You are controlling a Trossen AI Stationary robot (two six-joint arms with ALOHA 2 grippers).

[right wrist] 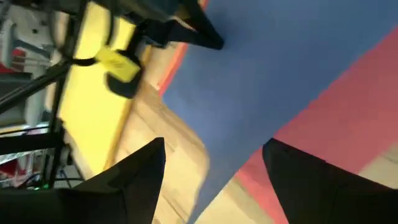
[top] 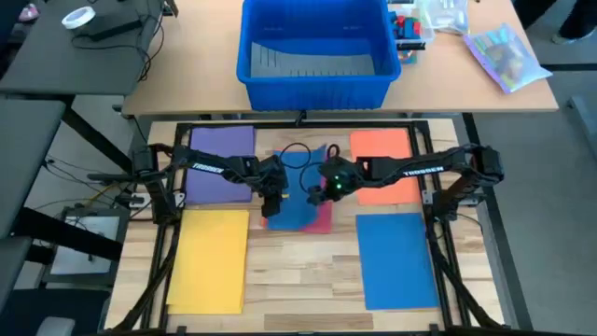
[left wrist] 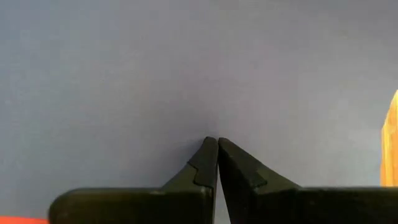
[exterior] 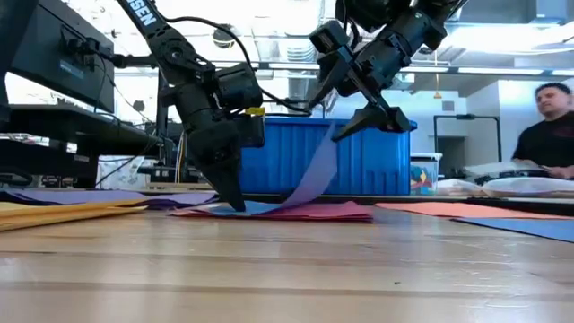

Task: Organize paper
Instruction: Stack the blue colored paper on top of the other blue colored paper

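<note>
High view: on the pale wooden slatted worktop (top: 298,280) lie flat coloured sheets of paper. A purple sheet (top: 220,163) sits left of centre in the upper half, an orange sheet (top: 382,159) right of centre, a yellow sheet (top: 209,258) at lower left and a blue sheet (top: 395,258) at lower right. In the middle a second blue sheet (top: 297,207) lies over a red-pink sheet (top: 322,220). The left tool (top: 270,205) is down on this middle blue sheet; the right tool (top: 322,191) is just beside it. A big blue plastic bin (top: 315,51) stands at top centre.

Low view: the left tool (exterior: 231,199) has its tip pressed on the middle pile, left of centre. The right tool (exterior: 359,94), upper centre, is spread wide, with the blue sheet's edge (exterior: 314,175) curving up from the pile towards it. A person (exterior: 549,121) shows at the far right.

Left wrist view: the left tool (left wrist: 217,147) has its fingers closed together, tips against the blue sheet (left wrist: 186,68).

Right wrist view: the right tool (right wrist: 214,162) stands wide open around the lifted blue sheet (right wrist: 273,81), red-pink paper (right wrist: 348,93) beneath.
</note>
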